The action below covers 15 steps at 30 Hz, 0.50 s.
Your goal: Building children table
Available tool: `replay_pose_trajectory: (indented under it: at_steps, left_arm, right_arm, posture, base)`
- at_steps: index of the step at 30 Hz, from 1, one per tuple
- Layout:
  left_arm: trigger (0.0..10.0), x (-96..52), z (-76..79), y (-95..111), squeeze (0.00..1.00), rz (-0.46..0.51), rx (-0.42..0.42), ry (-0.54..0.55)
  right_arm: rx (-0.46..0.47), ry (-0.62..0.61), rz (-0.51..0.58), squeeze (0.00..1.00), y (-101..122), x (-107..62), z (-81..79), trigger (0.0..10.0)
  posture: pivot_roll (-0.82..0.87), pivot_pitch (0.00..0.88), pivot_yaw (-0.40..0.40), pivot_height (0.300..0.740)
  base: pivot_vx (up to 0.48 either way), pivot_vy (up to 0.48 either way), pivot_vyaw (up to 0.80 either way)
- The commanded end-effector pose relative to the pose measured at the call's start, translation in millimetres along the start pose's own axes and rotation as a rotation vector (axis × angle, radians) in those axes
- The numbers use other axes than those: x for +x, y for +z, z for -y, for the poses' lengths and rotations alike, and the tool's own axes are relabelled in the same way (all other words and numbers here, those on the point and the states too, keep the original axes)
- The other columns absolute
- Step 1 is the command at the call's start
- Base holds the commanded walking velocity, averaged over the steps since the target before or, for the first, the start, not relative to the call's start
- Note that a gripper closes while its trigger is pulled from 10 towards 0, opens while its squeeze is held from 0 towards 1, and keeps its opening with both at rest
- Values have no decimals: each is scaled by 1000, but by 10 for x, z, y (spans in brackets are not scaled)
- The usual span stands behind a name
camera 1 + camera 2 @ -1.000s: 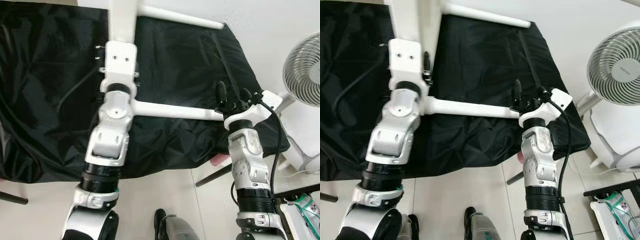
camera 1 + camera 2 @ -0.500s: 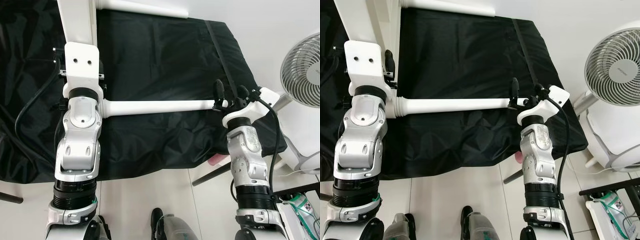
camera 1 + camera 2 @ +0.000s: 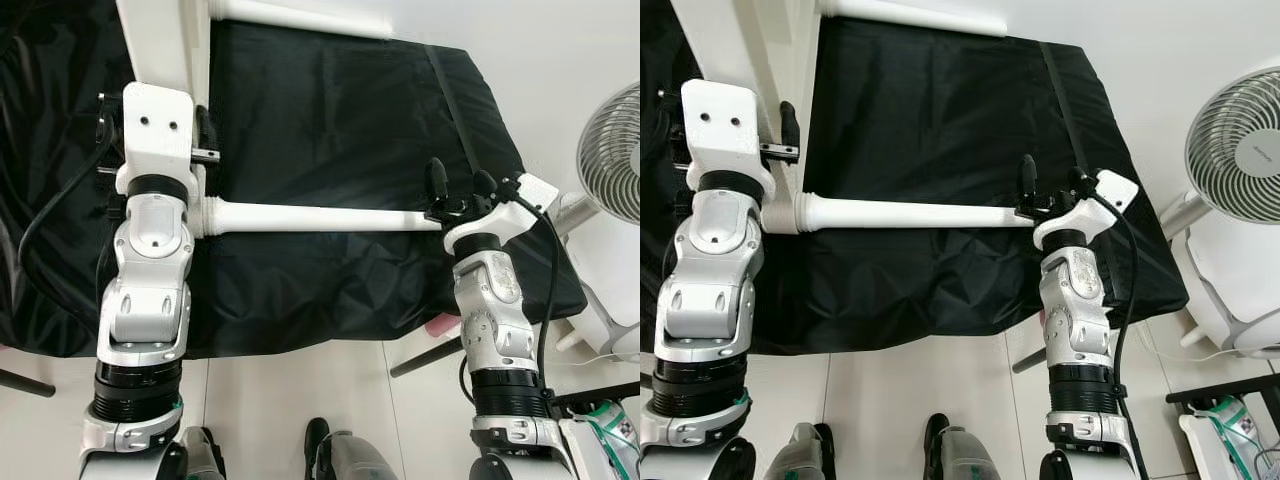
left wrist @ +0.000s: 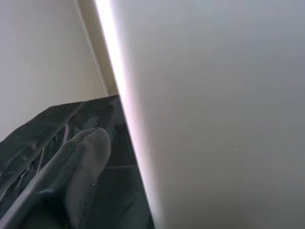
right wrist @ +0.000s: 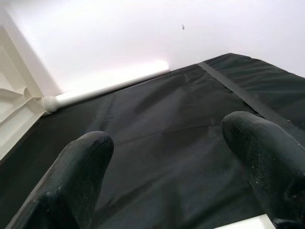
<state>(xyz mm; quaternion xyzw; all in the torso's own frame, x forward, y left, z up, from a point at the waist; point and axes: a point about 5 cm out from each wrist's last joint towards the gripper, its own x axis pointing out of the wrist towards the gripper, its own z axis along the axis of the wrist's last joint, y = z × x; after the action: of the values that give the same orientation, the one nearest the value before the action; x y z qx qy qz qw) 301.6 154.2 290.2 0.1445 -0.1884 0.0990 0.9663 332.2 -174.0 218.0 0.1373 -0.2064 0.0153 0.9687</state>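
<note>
Left eye view: my left gripper sits against the edge of the flat white tabletop panel, one black finger visible beside the panel's rim; whether the pair is clamped on the panel I cannot tell. A long white cylindrical table leg runs from the panel's edge across the black fabric sheet to my right gripper, whose fingers stand apart at the leg's free end. A white pedestal fan stands at the far right.

Right eye view: a second white tubular leg lies along the far edge of the sheet. My right gripper's two fingers rise either side of the near leg's tip, not visibly pressing it.

Left wrist view: one dark finger lies next to the panel's broad white face, close alongside, the black sheet below.

Right wrist view: both fingertips are spread wide over the sheet, with the far leg in the background.

I judge the assembly rigid, smooth and fairly light but long, so it will swing on any single hold. The painted tube looks slippery; a hold near the leg's root at the panel, plus the panel edge, should control it better than the tip.
</note>
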Motion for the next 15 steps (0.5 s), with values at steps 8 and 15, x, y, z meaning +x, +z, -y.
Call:
replay_pose_trajectory:
  at_steps: [8,15]
  left_arm:
    - [10000,-68,12,35,75,26,11,-40]
    - [10000,-195,-17,76,0,62,-16,-121]
  right_arm:
    - [-12,-18,2,1000,-7,-3,82,10000]
    - [-11,-10,3,1000,-15,16,69,10000]
  posture:
    - [131,219,-146,740]
    - [136,221,-149,740]
  base:
    - [0,0,0]
    - [0,0,0]
